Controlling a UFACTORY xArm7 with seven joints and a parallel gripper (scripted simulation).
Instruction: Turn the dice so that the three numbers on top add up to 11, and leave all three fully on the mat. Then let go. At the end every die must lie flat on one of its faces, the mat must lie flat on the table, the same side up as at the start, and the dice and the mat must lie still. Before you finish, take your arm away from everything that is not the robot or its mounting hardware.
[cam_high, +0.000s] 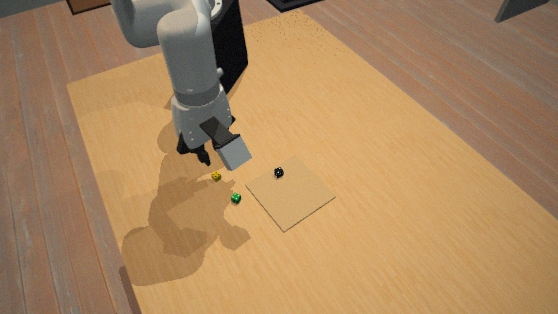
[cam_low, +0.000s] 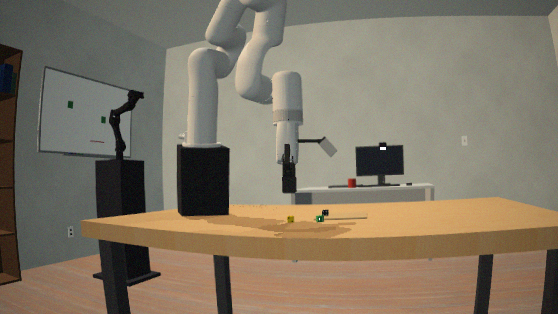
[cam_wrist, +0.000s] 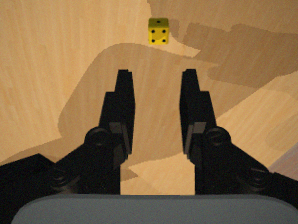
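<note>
A yellow die (cam_high: 216, 176) and a green die (cam_high: 236, 198) lie on the bare table, left of the tan mat (cam_high: 290, 193). A black die (cam_high: 279, 173) lies on the mat near its far corner. My gripper (cam_high: 202, 156) hangs above the table, a little behind and to the left of the yellow die. Its fingers are narrowed to a small gap with nothing between them. In the wrist view the yellow die (cam_wrist: 158, 31) lies ahead of the fingertips, clear of them. In the side view the gripper (cam_low: 288, 187) is well above the yellow die (cam_low: 290, 219).
The arm's black base (cam_low: 203, 180) stands at the back of the table. The wrist camera block (cam_high: 234, 152) juts out toward the mat. The table's left edge is some way from the dice.
</note>
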